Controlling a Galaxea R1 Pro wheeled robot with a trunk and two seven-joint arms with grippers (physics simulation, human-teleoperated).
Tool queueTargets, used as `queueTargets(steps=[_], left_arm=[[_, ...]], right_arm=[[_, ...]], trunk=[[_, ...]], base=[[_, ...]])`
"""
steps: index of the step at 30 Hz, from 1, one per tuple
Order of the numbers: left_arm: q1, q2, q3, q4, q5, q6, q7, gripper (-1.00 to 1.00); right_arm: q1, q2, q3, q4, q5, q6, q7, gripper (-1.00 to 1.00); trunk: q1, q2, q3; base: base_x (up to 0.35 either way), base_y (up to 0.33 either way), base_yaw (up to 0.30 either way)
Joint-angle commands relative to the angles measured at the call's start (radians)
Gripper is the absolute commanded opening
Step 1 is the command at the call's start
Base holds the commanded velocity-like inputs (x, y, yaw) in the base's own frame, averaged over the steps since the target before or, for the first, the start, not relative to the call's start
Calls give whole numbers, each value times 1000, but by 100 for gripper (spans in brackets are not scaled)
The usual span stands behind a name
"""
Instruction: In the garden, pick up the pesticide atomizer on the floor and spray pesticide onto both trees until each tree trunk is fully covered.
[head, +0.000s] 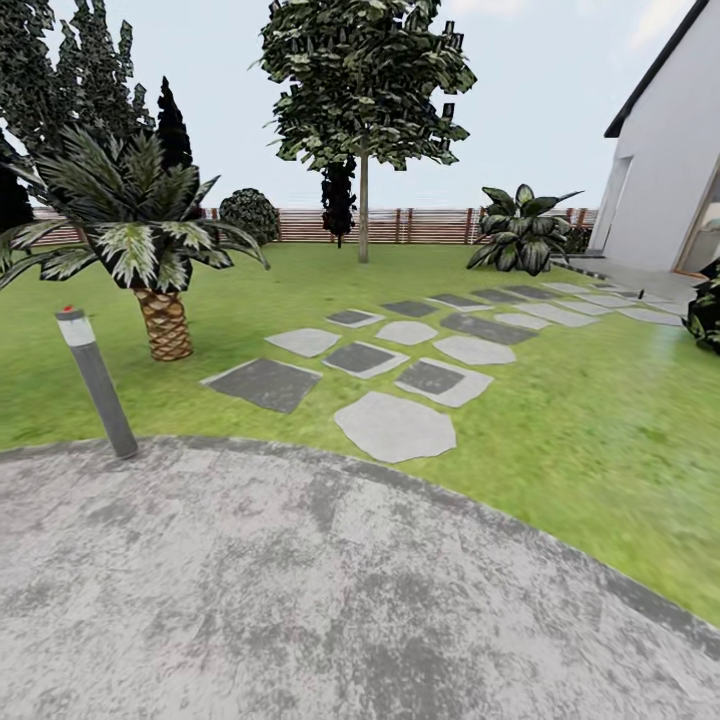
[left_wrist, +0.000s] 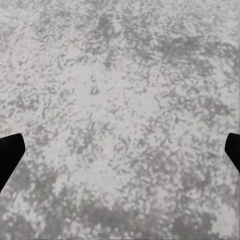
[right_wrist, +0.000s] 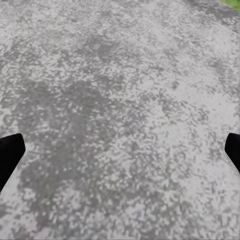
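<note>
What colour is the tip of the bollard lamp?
Red, atop the grey bollard lamp, shown best in the head view.

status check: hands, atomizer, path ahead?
Left hand open, empty; right hand likewise. Atomizer not sighted. Bollard lamp at paving edge, stepping stones crossing the lawn ahead.

The garden lies open under a pale sky, a wide green lawn running level back to a brown fence of horizontal slats that closes its far side. A path of flat stones crosses the grass. Some are pale grey with irregular edges, others are darker and squarer, and they are laid in loose rows with grass between them. The path starts near the lawn's front edge and angles away to the right toward a white house, which stands at the right side. At the front, the lawn ends in a curved edge against mottled grey paving.
</note>
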Motion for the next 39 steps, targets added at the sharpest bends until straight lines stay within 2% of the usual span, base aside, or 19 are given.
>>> queueTargets(steps=[1, 39], left_arm=[[0, 0, 0, 0, 0, 0, 0, 100], [0, -1, -1, 0, 0, -1, 0, 100]], right_arm=[[0, 0, 0, 0, 0, 0, 0, 100], [0, 2, 0, 0, 0, 0, 1, 100]], trunk=[[0, 0, 0], [0, 0, 0]], base=[[340, 0, 0], [340, 0, 0]])
